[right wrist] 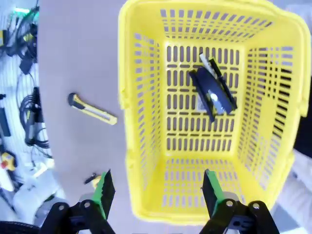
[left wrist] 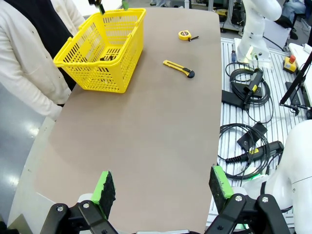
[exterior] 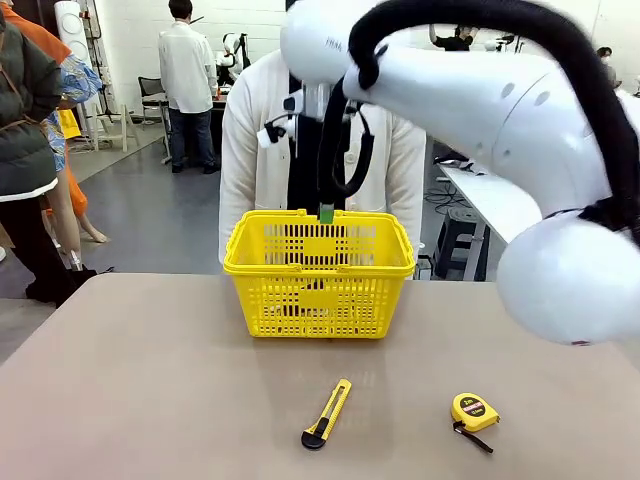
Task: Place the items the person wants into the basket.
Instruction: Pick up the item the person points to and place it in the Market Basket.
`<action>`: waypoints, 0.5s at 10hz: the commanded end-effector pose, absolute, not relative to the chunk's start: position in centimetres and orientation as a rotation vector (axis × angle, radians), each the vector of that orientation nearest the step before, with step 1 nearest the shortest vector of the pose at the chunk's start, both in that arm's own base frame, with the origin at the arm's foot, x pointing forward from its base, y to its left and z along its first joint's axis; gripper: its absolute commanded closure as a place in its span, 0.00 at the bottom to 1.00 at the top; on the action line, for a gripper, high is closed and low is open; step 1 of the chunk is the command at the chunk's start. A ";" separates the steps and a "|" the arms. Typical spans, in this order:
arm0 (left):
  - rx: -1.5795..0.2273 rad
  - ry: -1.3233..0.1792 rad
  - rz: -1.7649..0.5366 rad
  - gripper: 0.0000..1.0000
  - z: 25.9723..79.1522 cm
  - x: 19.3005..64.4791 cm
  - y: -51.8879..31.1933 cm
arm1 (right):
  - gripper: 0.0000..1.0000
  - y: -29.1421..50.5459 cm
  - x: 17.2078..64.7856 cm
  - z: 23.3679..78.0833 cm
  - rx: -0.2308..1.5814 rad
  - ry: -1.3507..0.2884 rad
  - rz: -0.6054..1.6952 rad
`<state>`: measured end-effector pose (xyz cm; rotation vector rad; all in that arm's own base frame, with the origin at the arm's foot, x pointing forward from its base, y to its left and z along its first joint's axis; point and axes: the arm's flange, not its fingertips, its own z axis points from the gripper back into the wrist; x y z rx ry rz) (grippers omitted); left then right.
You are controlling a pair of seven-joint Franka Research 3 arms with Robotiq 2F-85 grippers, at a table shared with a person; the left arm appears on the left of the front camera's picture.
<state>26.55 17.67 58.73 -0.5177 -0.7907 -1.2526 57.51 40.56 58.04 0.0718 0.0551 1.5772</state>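
The right gripper hangs directly above the bright yellow lattice plastic basket, jaws spread wide and holding nothing. Down on the basket floor lie the black stapler and a white marker, touching at the far end; a slim pen I can't make out. The left gripper hovers over bare tabletop, jaws equally wide and empty. The yellow-and-black utility knife and round yellow tape measure sit near the front edge — the risk, I'd judge, is grabbing one of those unwanted tools next, or clipping the basket rim while lifting away.
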 end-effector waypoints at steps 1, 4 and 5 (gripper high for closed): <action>-0.521 -0.811 -1.271 0.00 58.8 26.5 17.8 | 0.06 36.0 50.5 56.0 0.107 0.060 1.474; -0.521 -0.811 -1.271 0.00 58.8 26.5 17.8 | 0.06 31.4 45.1 54.6 0.153 0.110 1.341; -0.521 -0.811 -1.271 0.00 58.8 26.5 17.8 | 0.06 30.3 43.8 53.6 0.173 0.131 1.301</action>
